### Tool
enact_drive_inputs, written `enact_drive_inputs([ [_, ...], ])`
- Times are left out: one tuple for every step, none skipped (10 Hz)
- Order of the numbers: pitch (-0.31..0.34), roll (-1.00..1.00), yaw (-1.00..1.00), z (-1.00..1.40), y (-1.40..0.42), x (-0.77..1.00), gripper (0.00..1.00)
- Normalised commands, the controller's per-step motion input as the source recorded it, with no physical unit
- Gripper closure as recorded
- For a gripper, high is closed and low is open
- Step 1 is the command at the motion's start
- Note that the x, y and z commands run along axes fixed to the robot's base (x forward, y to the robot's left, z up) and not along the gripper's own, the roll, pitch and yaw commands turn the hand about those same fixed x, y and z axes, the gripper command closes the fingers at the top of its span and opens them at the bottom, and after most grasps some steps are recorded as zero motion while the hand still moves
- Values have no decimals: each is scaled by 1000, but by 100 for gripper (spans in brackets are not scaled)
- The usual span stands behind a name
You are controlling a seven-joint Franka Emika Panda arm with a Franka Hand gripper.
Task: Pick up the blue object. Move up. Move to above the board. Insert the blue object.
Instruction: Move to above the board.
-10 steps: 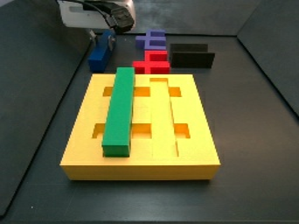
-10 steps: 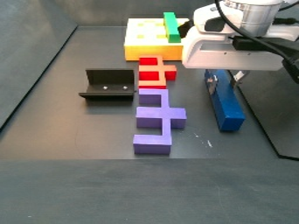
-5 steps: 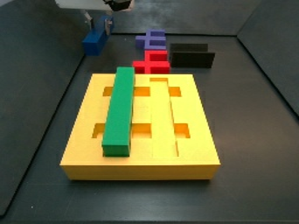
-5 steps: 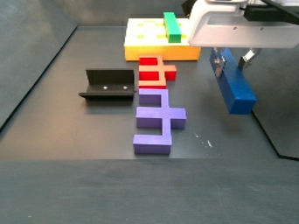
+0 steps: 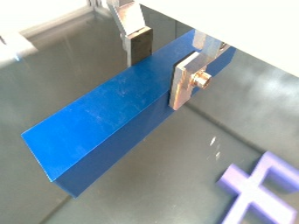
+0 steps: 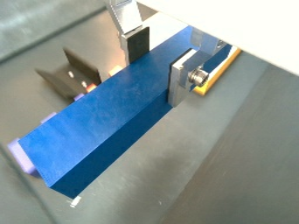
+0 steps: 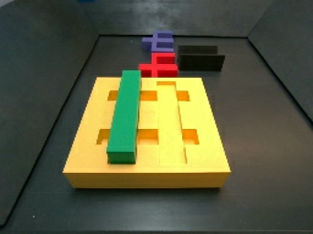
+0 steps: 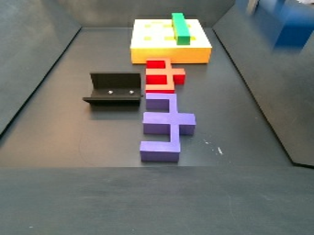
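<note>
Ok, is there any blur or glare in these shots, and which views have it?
In a side view the blue object is a motion-blurred smear at the frame's corner. In both wrist views it looks fairly sharp in the gripper, shut on it, but the floor behind is soft. A wrist view shows pale glare on the floor. The board is sharp.

In both side views we cannot see the gripper [image 5: 163, 59]. In a side view only a blurred corner of the blue object [image 8: 295, 31] shows, cut off at the edge.
</note>
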Motion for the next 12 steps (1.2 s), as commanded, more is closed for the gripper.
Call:
enact_drive_inputs([
  [92,-11,1,1400,-9,-2,100],
  [51,-3,2,569,-6,1,100],
  [46,-6,5,174,2,30,100],
  [219,24,92,158,-1400,703,100],
  [223,74,94,163,-1400,703,100],
  [248,91,90,159,-1400,723,100],
  [232,-39,18,175,-1400,763,100],
  [209,-28,18,178,-1400,759,100],
  [167,7,16,179,-1400,763,100],
  [146,-24,8,184,-1400,778,100],
  [145,16,16,189,-1400,800,100],
  [168,31,14,200,-1400,869,100],
])
